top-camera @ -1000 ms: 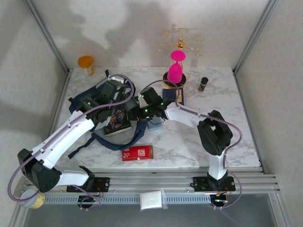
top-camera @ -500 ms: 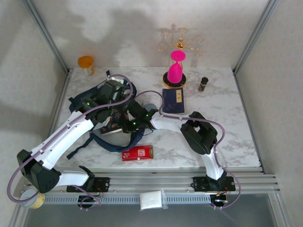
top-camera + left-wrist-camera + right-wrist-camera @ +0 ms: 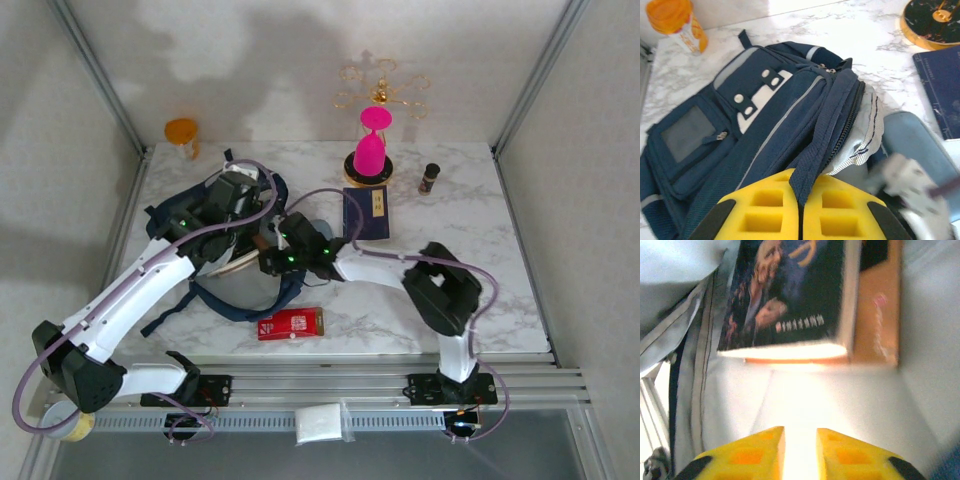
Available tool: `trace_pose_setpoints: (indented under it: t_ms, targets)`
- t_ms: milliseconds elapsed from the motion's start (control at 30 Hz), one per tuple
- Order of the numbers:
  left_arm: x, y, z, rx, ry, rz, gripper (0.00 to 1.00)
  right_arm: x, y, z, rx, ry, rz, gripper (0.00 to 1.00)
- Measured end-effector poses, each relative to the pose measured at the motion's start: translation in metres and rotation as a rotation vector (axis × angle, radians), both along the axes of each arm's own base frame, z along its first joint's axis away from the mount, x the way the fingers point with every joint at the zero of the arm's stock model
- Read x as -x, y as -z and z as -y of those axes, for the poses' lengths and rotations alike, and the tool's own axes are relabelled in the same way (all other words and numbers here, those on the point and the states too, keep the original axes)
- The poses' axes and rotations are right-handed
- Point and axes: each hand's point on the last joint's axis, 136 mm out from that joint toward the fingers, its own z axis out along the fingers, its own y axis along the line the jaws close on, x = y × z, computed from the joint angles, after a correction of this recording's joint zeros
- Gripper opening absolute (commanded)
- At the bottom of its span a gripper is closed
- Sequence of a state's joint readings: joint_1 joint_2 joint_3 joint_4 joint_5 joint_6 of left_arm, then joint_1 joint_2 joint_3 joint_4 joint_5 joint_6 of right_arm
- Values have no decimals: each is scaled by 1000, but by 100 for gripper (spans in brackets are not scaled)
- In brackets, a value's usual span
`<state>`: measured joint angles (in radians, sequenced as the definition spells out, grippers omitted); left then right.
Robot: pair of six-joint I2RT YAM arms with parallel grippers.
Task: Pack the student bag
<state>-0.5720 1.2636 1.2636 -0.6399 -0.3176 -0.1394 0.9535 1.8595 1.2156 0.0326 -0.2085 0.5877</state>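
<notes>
Two changes are noted against the view of a second ago. The right gripper [image 3: 272, 258], then over the pale blue pencil case [image 3: 912, 137] beside the bag, is now carried leftward into the mouth of the student bag [image 3: 765, 110]. The illustrated book [image 3: 790, 290], then lying in full view on the bag, is now largely covered from above. From the right wrist the book is seen resting on the bag's pale lining, with an orange-covered item [image 3: 875, 315] under it. From this the book is judged to be packed, or nearly so, while the pencil case, the red packet [image 3: 291, 323] and the dark blue notebook [image 3: 366, 212] on the marble table [image 3: 480, 300] are probably left to go in. The right jaws are held narrowly apart with nothing between them. The left gripper [image 3: 800, 210] is closed on a fold of navy fabric at the bag's opening, by which the mouth is held up. The bag is laid on the table's left half, front upward: navy cloth, a white patch with press studs, a grey stripe, a grey window pocket, the zip undone
</notes>
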Motion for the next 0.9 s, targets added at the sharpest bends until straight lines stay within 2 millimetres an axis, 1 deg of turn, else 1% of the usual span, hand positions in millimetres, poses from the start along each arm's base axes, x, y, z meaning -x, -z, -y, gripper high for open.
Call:
trace_pose_setpoints:
  t_ms: [67, 100, 133, 200, 233, 267, 300, 333, 367, 400, 467, 500, 567, 600, 633, 700, 733, 800, 833, 867, 900]
  targets:
    - [3, 13, 5, 37, 14, -21, 0, 6, -15, 21, -8, 18, 3, 35]
    - [5, 22, 9, 58, 20, -37, 0, 5, -26, 33, -18, 37, 12, 36]
    - [7, 31, 12, 76, 26, -53, 3, 3, -35, 45, -27, 58, 17, 39]
    - [13, 52, 20, 106, 42, -92, 9, -9, -55, 77, -57, 130, 31, 44]
    - [17, 62, 24, 119, 50, -116, 16, -16, -61, 94, -63, 169, 36, 45]
    - [22, 70, 30, 141, 63, -143, 30, -25, -65, 113, -66, 214, 37, 47]
    - [25, 75, 36, 169, 76, -162, 38, -33, -67, 130, -65, 256, 36, 50]
    - [29, 76, 45, 209, 93, -177, 44, -44, -66, 151, -56, 311, 32, 52]
    - [31, 72, 55, 254, 111, -173, 49, -55, -63, 172, -41, 364, 23, 54]
    - [32, 66, 64, 295, 124, -160, 52, -63, -60, 188, -27, 405, 14, 56]
    - [40, 47, 90, 389, 171, -116, 58, -80, -48, 227, 10, 501, -15, 61]
    - [44, 37, 102, 432, 193, -97, 61, -85, -44, 240, 24, 532, -27, 63]
    - [48, 19, 133, 536, 236, -68, 63, -96, -33, 268, 56, 595, -52, 67]
    - [46, 15, 143, 570, 238, -65, 63, -100, -27, 277, 67, 611, -62, 68]
    - [39, 15, 153, 600, 225, -67, 63, -104, -19, 286, 77, 626, -85, 70]
    - [21, 25, 170, 627, 187, -83, 63, -108, -1, 298, 92, 641, -136, 72]
    - [10, 36, 179, 629, 165, -98, 63, -110, 10, 303, 101, 647, -167, 72]
    - [-7, 63, 196, 615, 133, -140, 63, -113, 28, 310, 120, 654, -220, 72]
    - [-15, 79, 206, 598, 119, -166, 63, -115, 37, 312, 130, 653, -239, 72]
    - [-24, 96, 214, 576, 106, -188, 63, -117, 43, 312, 137, 650, -254, 72]
    - [-31, 108, 220, 556, 95, -202, 63, -118, 47, 312, 138, 645, -264, 72]
